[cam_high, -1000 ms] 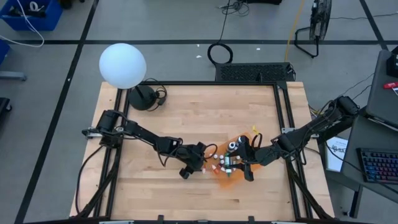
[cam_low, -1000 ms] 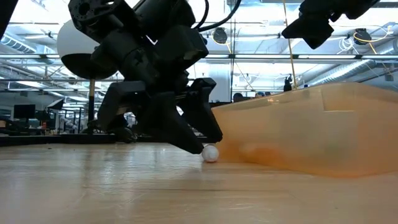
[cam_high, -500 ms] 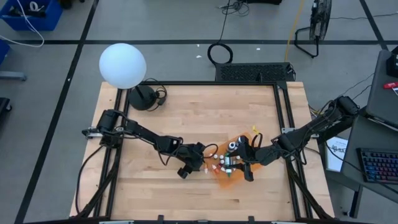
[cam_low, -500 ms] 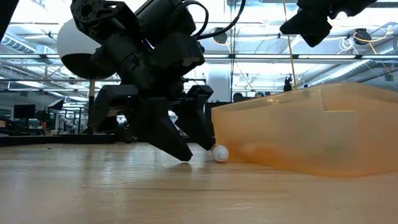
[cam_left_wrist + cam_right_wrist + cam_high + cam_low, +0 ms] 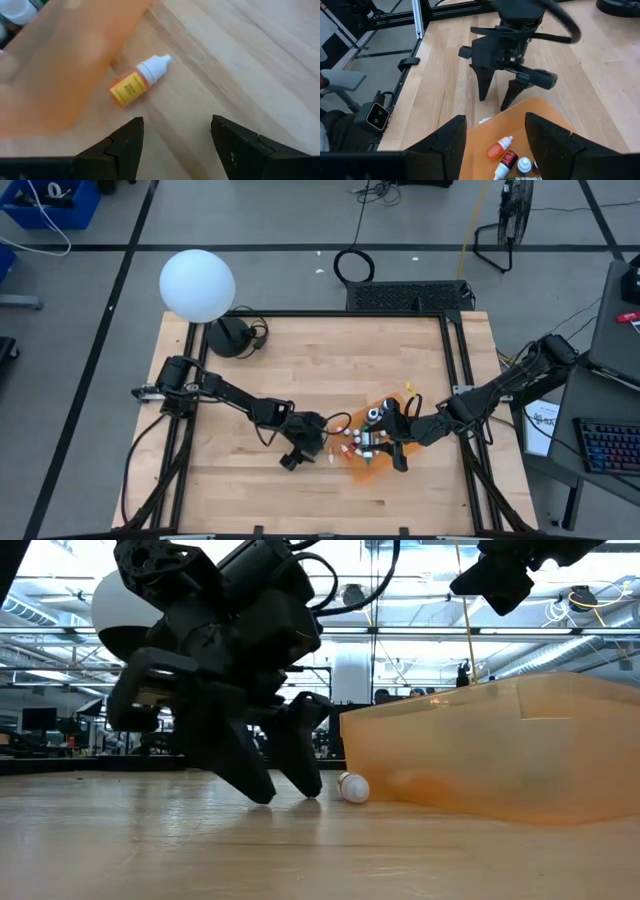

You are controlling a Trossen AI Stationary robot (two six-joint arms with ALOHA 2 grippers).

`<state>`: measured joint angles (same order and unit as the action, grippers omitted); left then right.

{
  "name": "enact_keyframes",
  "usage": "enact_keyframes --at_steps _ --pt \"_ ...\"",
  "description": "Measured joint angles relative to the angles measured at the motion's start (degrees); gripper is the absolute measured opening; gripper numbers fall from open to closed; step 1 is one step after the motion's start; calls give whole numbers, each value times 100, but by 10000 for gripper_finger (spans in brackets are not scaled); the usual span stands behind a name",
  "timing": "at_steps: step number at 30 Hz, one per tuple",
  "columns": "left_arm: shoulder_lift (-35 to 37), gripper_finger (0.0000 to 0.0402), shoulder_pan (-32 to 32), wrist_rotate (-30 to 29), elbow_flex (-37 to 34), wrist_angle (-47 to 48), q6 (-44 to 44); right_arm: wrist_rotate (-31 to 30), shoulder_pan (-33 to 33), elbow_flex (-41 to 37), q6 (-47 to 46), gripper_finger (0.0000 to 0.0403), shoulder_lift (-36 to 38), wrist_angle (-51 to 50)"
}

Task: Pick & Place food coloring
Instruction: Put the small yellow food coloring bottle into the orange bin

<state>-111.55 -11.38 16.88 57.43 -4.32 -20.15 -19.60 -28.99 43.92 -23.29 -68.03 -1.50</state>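
One small food coloring bottle (image 5: pixel 137 82), with an orange body, a yellow label and a white cap, lies on its side on the wood against the wall of the translucent orange tray (image 5: pixel 60 60). It also shows in the low view as a bottle (image 5: pixel 352 787). My left gripper (image 5: pixel 175 137) is open, its fingertips low over the table a short way from the bottle and touching nothing. Several more bottles (image 5: pixel 512 160) lie in the tray (image 5: pixel 362 470). My right gripper (image 5: pixel 497 137) hangs open above the tray.
A white globe lamp (image 5: pixel 197 285) on a dark base stands at the far left corner of the table. A black frame rail (image 5: pixel 455 380) runs along the table's sides. Bare wood (image 5: pixel 300 370) lies far of both grippers.
My left gripper has drawn back from the tray toward the table's left and near edge, staying low. The loose bottle, first at its fingertips, shifted a little toward the tray wall and now lies clear of the fingers.
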Motion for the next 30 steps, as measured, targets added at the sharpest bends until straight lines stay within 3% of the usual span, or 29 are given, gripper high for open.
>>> enact_keyframes --at_steps 6,10,12,22,30 --pt "0 234 -35 167 2 -2 -21 0 0 0 20 188 0 -2" --pt "2 234 -90 -940 4 -193 -344 0 0 0 20 188 0 -2" --pt "2 234 -32 -1142 4 -262 -375 0 0 0 20 187 0 -2" --pt "-2 234 186 -150 0 -332 34 0 0 0 20 185 0 0" --pt "-159 234 99 -84 -2 -787 10 0 0 0 20 185 -2 2"
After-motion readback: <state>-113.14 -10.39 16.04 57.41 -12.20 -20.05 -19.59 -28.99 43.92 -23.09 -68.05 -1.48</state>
